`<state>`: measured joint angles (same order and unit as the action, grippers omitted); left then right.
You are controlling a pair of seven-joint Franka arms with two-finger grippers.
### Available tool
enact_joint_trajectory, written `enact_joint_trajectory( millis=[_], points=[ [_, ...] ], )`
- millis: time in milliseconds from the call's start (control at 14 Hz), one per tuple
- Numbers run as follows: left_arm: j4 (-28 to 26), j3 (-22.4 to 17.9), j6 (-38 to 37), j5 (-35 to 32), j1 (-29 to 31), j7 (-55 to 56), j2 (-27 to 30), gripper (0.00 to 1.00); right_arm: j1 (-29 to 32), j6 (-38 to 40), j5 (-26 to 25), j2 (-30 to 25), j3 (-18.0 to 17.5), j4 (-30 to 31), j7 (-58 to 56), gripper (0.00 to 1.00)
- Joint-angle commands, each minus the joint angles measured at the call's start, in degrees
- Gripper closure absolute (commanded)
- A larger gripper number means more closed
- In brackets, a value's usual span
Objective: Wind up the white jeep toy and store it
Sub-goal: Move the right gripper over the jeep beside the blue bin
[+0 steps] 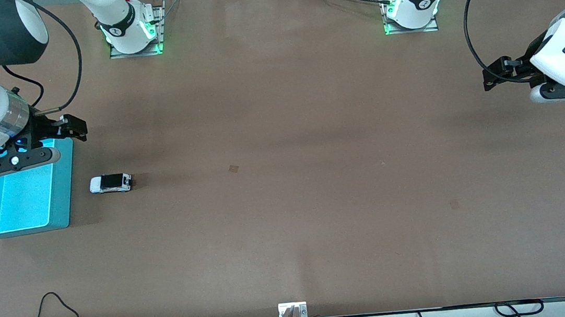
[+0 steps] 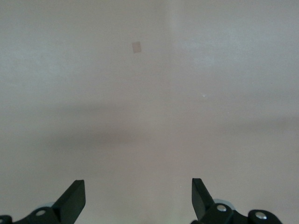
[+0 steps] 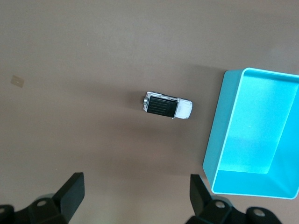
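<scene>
Front view: the white jeep toy (image 1: 111, 183) sits on the tabletop (image 1: 287, 205) just beside the turquoise bin (image 1: 59, 203). The right gripper (image 1: 75, 129), jaws released, hangs over the bin; the left gripper (image 1: 489, 80), jaws released, waits.

table (image 1: 284, 179): looking matt, smooth, brown
turquoise bin (image 1: 58, 195): showing smooth plastic, slightly glossy inside
white jeep toy (image 1: 110, 183): looking like glossy plastic, its black roof panel ribbed
</scene>
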<state>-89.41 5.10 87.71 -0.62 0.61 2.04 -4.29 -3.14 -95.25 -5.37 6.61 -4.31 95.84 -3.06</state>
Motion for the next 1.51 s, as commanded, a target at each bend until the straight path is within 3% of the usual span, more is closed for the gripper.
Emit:
enact_joint_trajectory(
  millis=[0, 573, 932, 1290, 1433],
  points=[
    [1.52, -0.09, -0.35, 1.32, -0.61, 0.42, -0.54, 0.0, -0.2, 0.86, -0.87, 1.04, 0.09, -0.66, -1.33, 0.0],
    [1.61, 0.17, -0.7, 1.32, -0.61, 0.33, -0.54, 0.0, -0.29, -6.08, -0.79, 5.87, 0.09, 3.03, -28.36, 0.0],
    [1.26, 0.08, -0.87, 1.41, 0.09, 0.33, -0.54, 0.0, 0.15, -18.02, -0.96, 6.05, 0.18, 11.9, -47.09, 0.0],
    [1.34, 0.08, -1.22, 1.41, -0.26, 0.33, -0.46, 0.0, 3.48, -29.1, -1.05, 9.12, 0.36, 16.13, -69.23, 0.0],
    [1.43, 0.17, -1.75, 1.41, -0.35, 0.33, -0.46, 0.0, 4.72, -33.49, -0.96, 9.91, 0.36, 18.32, -72.43, 0.0]
  ],
)
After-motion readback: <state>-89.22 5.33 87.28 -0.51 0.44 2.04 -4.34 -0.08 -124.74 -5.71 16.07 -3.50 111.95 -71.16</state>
